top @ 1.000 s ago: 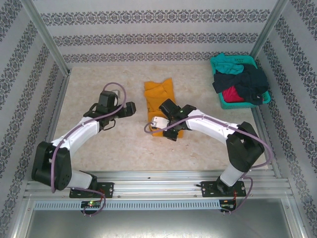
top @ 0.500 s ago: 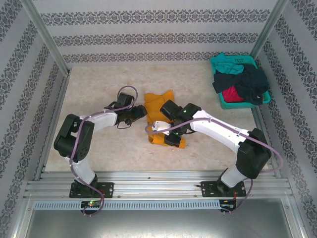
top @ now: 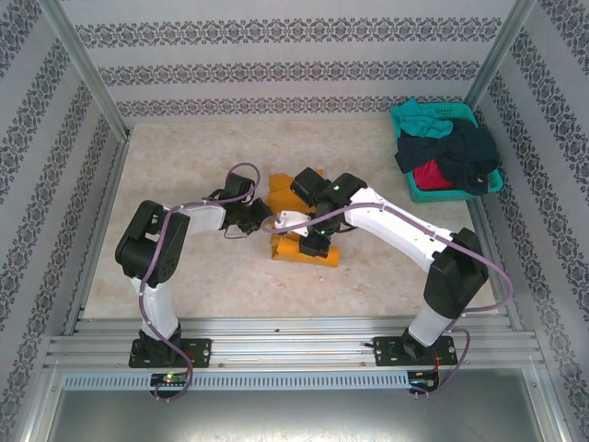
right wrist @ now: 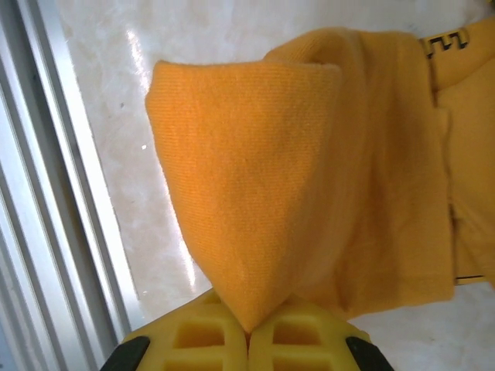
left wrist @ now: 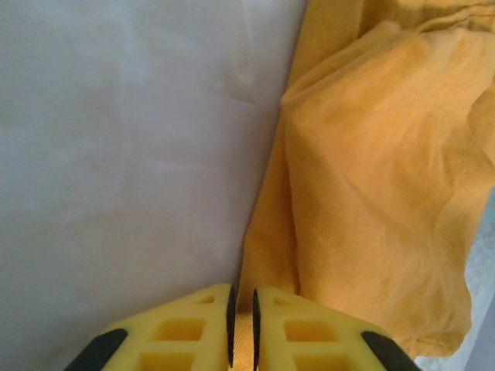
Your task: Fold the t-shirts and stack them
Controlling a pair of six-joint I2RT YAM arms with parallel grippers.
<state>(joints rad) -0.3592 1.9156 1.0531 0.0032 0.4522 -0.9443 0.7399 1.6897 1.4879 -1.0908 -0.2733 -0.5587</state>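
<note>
The left hand [left wrist: 241, 325] is seen closed on a thin edge of the orange-yellow t-shirt [left wrist: 371, 193], a strip of cloth being pinched between its fingers. The right hand [right wrist: 247, 334] is clamped on a peaked fold of the same shirt. The shirt is bunched at the middle of the desk [top: 184, 157], between the two hands. The other t-shirts [top: 465, 152], teal, navy and red, are heaped in the basket [top: 416, 195] at the far right corner.
</note>
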